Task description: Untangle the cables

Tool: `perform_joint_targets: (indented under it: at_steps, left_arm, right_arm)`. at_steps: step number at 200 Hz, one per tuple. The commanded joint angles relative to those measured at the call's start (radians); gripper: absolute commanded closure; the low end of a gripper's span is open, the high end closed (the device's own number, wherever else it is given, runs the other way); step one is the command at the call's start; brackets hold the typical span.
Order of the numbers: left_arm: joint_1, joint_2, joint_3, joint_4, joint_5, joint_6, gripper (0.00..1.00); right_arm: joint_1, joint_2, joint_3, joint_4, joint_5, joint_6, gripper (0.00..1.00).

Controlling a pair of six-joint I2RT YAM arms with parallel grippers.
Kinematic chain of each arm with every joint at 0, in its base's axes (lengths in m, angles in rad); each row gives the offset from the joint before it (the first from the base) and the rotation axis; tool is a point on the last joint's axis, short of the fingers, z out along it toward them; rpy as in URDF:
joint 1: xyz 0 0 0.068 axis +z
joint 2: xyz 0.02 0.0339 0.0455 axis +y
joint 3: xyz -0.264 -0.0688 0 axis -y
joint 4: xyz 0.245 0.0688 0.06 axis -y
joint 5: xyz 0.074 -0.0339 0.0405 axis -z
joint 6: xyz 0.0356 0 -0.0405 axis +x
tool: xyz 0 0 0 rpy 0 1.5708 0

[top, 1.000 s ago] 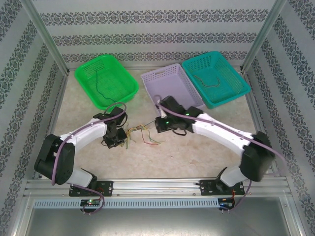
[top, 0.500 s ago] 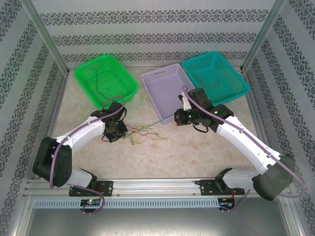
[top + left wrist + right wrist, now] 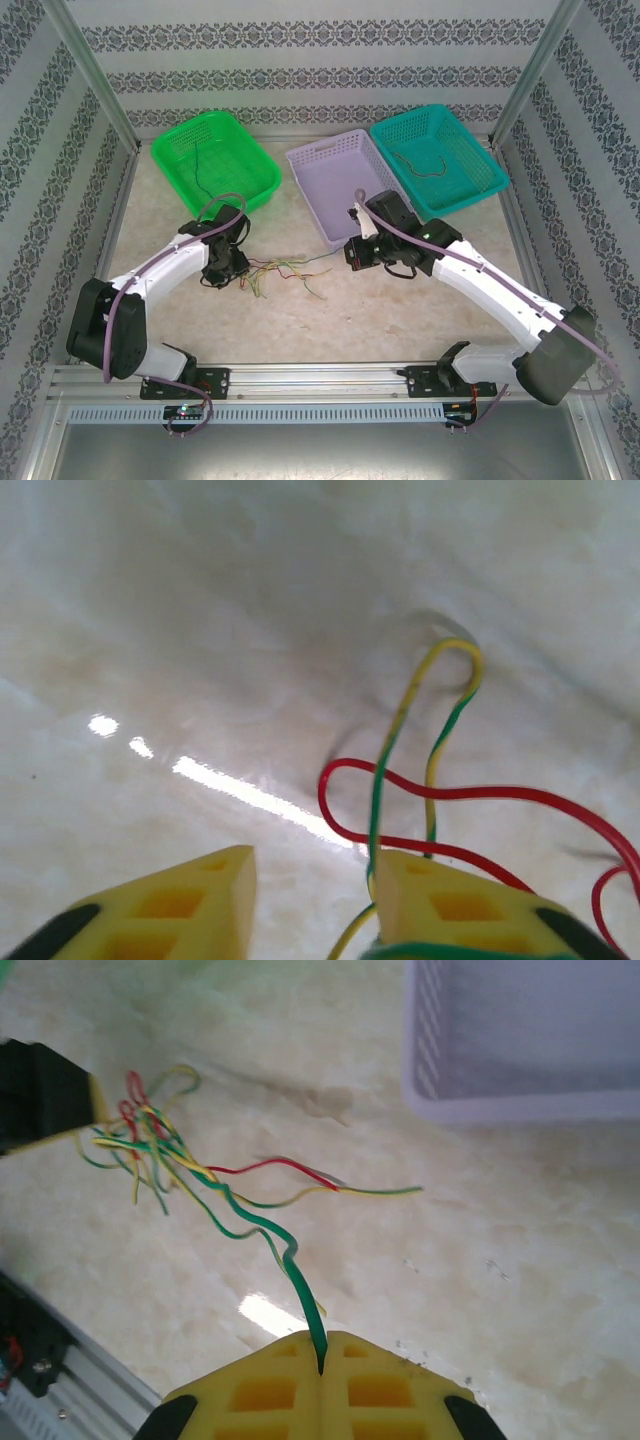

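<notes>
A tangle of thin red, green and yellow cables [image 3: 280, 270] lies on the table between my two grippers. My left gripper [image 3: 236, 272] sits at the tangle's left end. Its yellow fingers stand apart, so the left gripper [image 3: 312, 880] is open. A yellow-green cable [image 3: 440, 680] runs along the inside of the right finger [image 3: 450, 900], and a red cable [image 3: 470, 795] loops just beyond it. My right gripper [image 3: 350, 252] hovers near the purple basket. This gripper [image 3: 320, 1355] is shut on one green cable [image 3: 285, 1260], which leads back to the tangle [image 3: 150, 1150].
Three baskets stand at the back: a green one [image 3: 170, 150] with a dark cable in it, a purple one [image 3: 320, 160], and a teal one [image 3: 480, 190] with a cable inside. The purple basket's rim [image 3: 520, 1110] is close to my right gripper.
My left gripper has opened and shifted a little back and left. My right gripper pulled the green cable out to the right, then came back slightly toward the tangle.
</notes>
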Motion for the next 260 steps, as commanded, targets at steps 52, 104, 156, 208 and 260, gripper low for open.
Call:
perform_joint_targets:
  at_steps: [52, 104, 156, 208, 260]
  left_arm:
    - [0.011, -0.089, 0.063, -0.103, 0.0, -0.056, 0.43]
    - [0.009, -0.117, 0.114, -0.116, 0.083, -0.109, 0.39]
    - [0.006, -0.114, 0.079, -0.065, 0.118, -0.134, 0.34]
    - [0.008, -0.113, -0.084, 0.081, 0.235, -0.263, 0.33]
    - [0.007, -0.154, -0.159, 0.213, 0.302, -0.408, 0.33]
  right_arm:
    - [-0.005, 0.011, -0.129, 0.008, 0.046, -0.021, 1.0]
    - [-0.009, 0.002, -0.14, 0.005, 0.042, -0.027, 1.0]
    - [-0.019, 0.026, -0.134, -0.024, 0.074, -0.049, 1.0]
    - [-0.08, 0.033, -0.136, -0.039, 0.069, -0.074, 1.0]
    - [-0.089, 0.049, -0.138, -0.048, 0.082, -0.074, 1.0]
